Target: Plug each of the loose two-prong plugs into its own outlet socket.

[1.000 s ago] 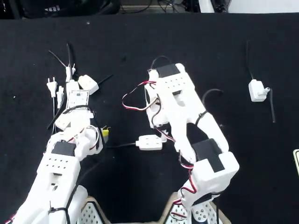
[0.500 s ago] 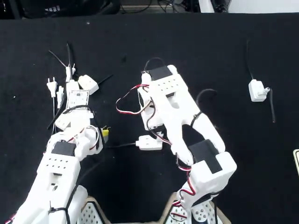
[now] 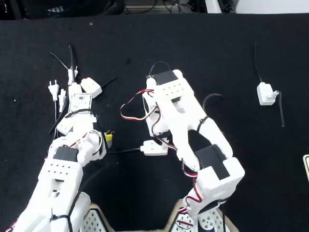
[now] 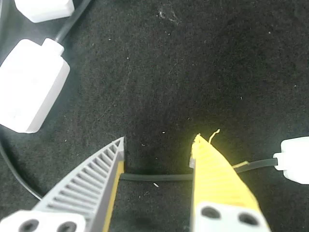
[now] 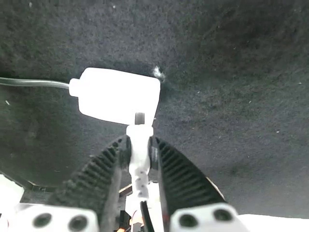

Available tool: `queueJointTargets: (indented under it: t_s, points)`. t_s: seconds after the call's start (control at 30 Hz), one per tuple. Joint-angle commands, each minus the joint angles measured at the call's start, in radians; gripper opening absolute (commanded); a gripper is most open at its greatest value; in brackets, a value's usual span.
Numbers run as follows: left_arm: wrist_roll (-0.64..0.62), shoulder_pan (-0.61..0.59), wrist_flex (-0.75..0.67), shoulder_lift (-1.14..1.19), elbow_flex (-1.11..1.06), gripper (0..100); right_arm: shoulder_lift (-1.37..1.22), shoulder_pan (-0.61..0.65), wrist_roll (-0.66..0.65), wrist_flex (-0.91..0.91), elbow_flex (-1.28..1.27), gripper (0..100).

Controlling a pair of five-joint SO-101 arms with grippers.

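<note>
My right gripper (image 5: pixel 140 143) is shut on a white two-prong plug (image 5: pixel 139 162). The plug's prong end rests against the top of a white outlet socket (image 5: pixel 118 96); how deep the prongs sit is hidden. In the high view this socket (image 3: pixel 154 148) lies at the table's middle, partly under the right arm (image 3: pixel 183 111). My left gripper (image 4: pixel 158 142) is open and straddles the socket's black cable (image 4: pixel 154 177) without touching it. In the high view, the left gripper (image 3: pixel 105 140) sits left of the socket.
A cluster of white sockets, plugs and thin cables (image 3: pixel 79 101) lies at the back left, with a loose plug (image 3: pixel 53 89) beside it. Two of its white blocks (image 4: pixel 29 96) lie close to the left gripper. Another white adapter (image 3: pixel 265 93) sits far right.
The right arm has swung a little to the left with the plug, bringing it onto the socket. The left arm has kept still.
</note>
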State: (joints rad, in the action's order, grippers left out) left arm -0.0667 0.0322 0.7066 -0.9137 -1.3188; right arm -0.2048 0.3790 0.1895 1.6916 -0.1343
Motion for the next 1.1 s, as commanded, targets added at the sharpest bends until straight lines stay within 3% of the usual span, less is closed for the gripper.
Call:
queueJointTargets:
  t_s: [0.0,1.07]
  points:
    - [-0.006,0.004,-0.014,-0.028,0.007,22,0.004,0.011,0.011,-0.012,0.005,1.0]
    - [-0.006,0.002,-0.014,-0.028,0.007,22,-0.107,0.011,0.003,-0.006,0.019,1.1]
